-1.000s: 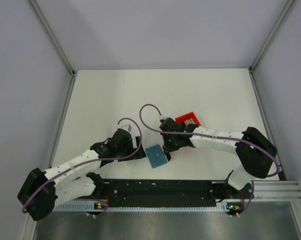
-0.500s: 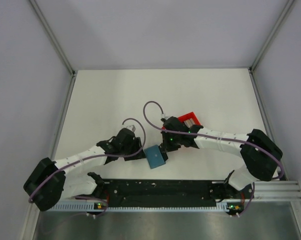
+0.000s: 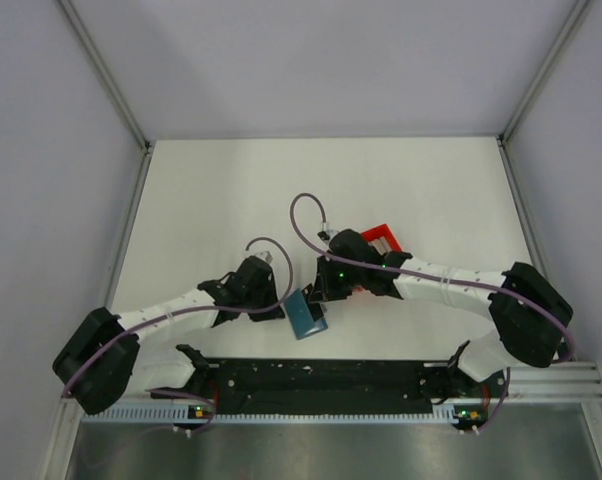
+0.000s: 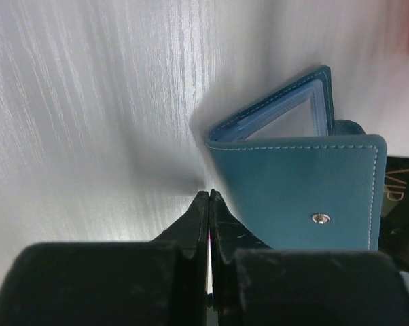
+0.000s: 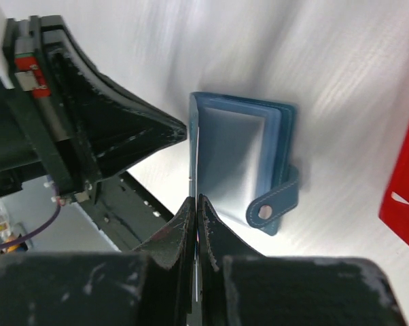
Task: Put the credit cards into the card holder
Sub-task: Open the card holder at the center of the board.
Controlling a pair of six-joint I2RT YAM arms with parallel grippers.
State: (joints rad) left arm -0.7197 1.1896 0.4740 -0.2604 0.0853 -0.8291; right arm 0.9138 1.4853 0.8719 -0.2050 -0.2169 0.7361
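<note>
With the left hand (image 4: 209,197) shut beside it, the right hand (image 5: 195,201) pinched a black card at the half-open teal folding card holder (image 3: 305,317), just below centre frame.

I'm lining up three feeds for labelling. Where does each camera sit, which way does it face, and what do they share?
Top external: above, behind the bases, looking down at the table; both arms, left gripper and right gripper show.
Left wrist: on that wrist, looking along its shut fingers at the card holder, snap side.
Right wrist: on its wrist, facing the holder's open inside past shut fingers; left gripper shows.
All three share the card holder.
</note>
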